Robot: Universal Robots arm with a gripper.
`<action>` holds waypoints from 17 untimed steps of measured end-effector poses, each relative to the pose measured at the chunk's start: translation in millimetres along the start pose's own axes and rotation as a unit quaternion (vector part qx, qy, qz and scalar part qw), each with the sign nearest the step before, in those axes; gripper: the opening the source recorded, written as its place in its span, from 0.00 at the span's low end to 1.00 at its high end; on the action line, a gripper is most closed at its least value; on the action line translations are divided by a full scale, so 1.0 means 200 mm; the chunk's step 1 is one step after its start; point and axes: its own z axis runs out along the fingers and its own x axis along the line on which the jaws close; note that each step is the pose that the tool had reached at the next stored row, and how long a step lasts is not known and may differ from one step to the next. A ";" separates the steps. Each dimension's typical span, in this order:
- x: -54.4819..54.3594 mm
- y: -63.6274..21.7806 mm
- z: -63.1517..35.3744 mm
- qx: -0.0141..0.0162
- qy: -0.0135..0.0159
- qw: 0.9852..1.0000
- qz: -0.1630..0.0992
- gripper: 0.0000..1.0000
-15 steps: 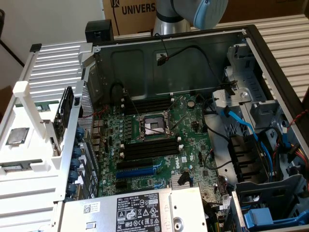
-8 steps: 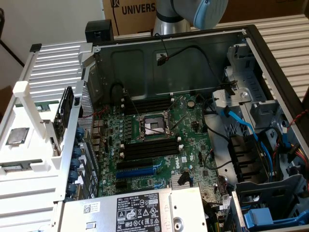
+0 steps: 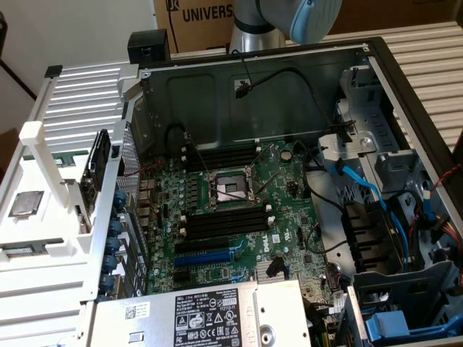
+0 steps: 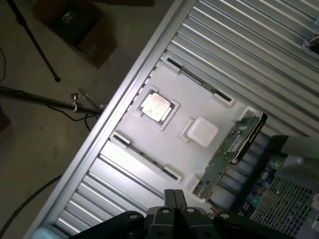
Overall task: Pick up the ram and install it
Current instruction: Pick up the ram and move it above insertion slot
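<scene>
Ram (image 3: 36, 252) lies in white tray (image 3: 43, 285), lower left: light, stiff, fragile. We'd pinch its long edges mid-stick. Gripper (image 4: 173, 209) state: we cannot tell.

Robot arm (image 3: 278, 18): silver-grey cylindrical metal body, pale blue joint cap. End effector (image 4: 172, 219): black, blocky housing with rounded knuckles.

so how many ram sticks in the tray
2: one thin dark ram stick along one white tray edge, another along the opposite edge, square silver chip between; others may be hidden
</scene>
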 end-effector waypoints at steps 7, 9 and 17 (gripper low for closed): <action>0.00 0.000 0.005 0.001 0.003 0.997 -0.072 0.10; 0.00 0.000 0.006 0.002 0.004 0.996 -0.091 0.10; 0.00 0.000 0.012 0.011 0.000 0.984 -0.178 0.10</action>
